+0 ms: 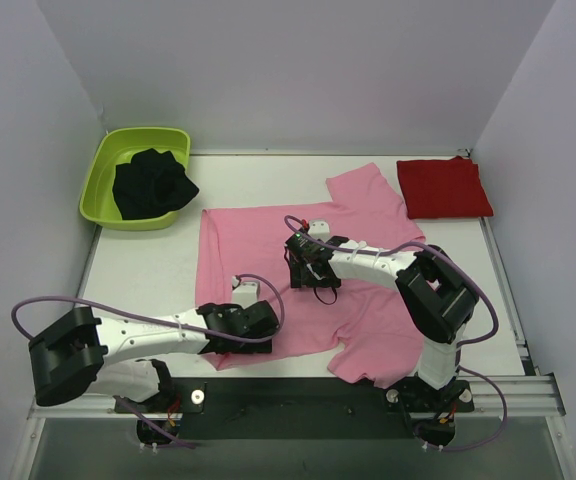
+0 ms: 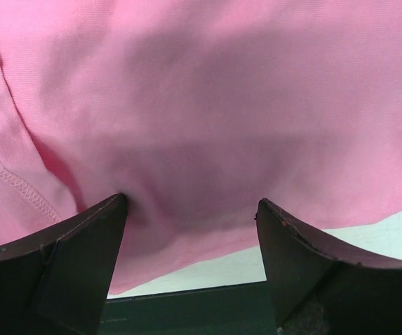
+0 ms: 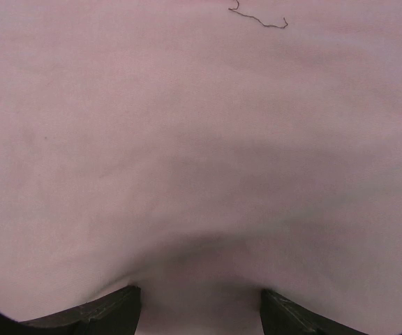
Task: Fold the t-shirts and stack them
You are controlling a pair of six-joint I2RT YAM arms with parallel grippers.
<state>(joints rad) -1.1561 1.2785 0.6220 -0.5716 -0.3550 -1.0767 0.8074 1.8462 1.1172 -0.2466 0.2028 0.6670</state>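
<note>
- My left claw (image 2: 190, 202) is spread wide. It sits low at the near edge of the pink t-shirt (image 1: 258, 250). The cloth puffs up a little between my two fingers (image 2: 89, 237), and they are not squeezing it.
- My right claw (image 3: 201, 293) is spread open too. It is down on the middle of the same pink t-shirt, with soft cloth between its tips.
- The pink t-shirt lies open on the white counter (image 1: 148, 270), turned a bit sideways. One sleeve points to the far right.
- The red t-shirt (image 1: 443, 187) is folded into a neat square in the far right corner, just beside that pink sleeve.
- A lime green tub (image 1: 93, 185) sits in the far left corner with a black cloth (image 1: 151, 183) bunched inside it.
- A tiny dark thread (image 3: 257, 17) lies on the pink cloth in front of my right claw.
</note>
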